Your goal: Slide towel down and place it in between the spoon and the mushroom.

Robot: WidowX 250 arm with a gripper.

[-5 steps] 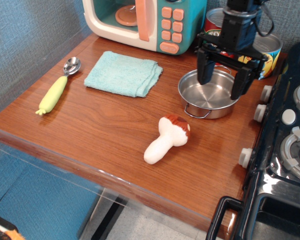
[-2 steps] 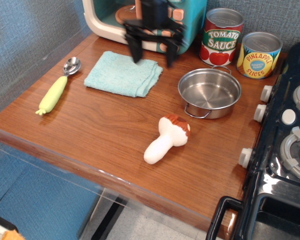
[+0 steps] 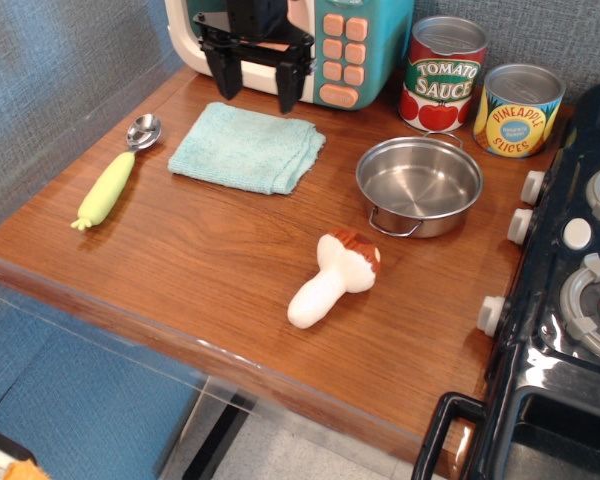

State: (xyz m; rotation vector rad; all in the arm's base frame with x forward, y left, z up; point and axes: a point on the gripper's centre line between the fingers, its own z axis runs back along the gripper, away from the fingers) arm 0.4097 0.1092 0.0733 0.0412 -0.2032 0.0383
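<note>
My end effector [image 3: 256, 80] hangs above the far edge of the towel [image 3: 246, 146], its two black fingers spread wide with nothing between them, in front of the toy microwave [image 3: 325, 45]. The towel is a folded light aqua terry cloth, roughly rectangular, lying flat on the wooden tabletop [image 3: 210, 270] with its layered edges showing along the right side. It sits toward the back of the tabletop, just in front of the microwave. To its left lies the spoon [image 3: 114, 174], a shiny metal bowl on a thick yellow-green corn-shaped handle, near the towel but apart from it. The mushroom [image 3: 335, 277], white stem and reddish-brown cap, lies on its side well in front and to the right of the towel. A steel pot [image 3: 419, 186] stands right of the towel.
</note>
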